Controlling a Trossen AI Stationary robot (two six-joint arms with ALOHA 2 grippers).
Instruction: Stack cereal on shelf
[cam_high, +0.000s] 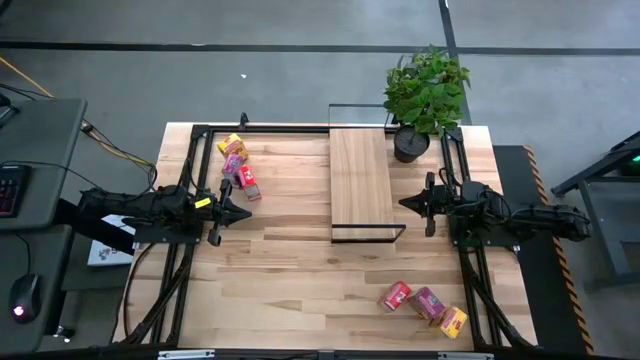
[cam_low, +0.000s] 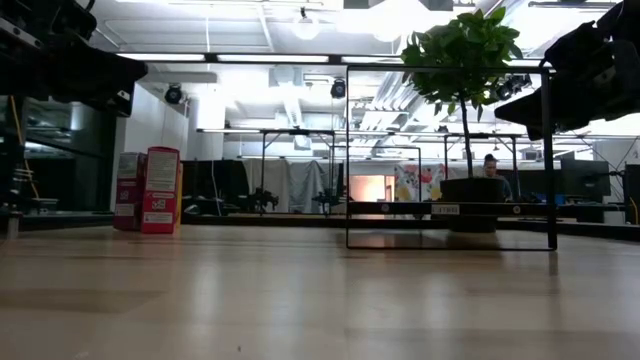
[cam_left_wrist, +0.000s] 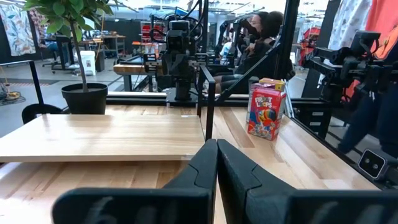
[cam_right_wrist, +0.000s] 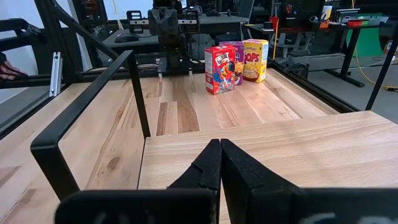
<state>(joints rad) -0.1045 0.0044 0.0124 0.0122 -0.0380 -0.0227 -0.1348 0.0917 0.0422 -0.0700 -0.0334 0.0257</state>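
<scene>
Wooden shelf (cam_high: 360, 183) mid-table, seemingly bare; boxes at ten (cam_high: 238, 166) and five (cam_high: 425, 303); left gripper (cam_high: 247, 212) and right gripper (cam_high: 404, 203) pressed together, empty

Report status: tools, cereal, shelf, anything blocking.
Left tool and right tool shut, empty, flanking the shelf. Shelf bare. Cereal boxes in two groups, untouched. Potted plant at shelf's far corner, nothing blocking.
</scene>
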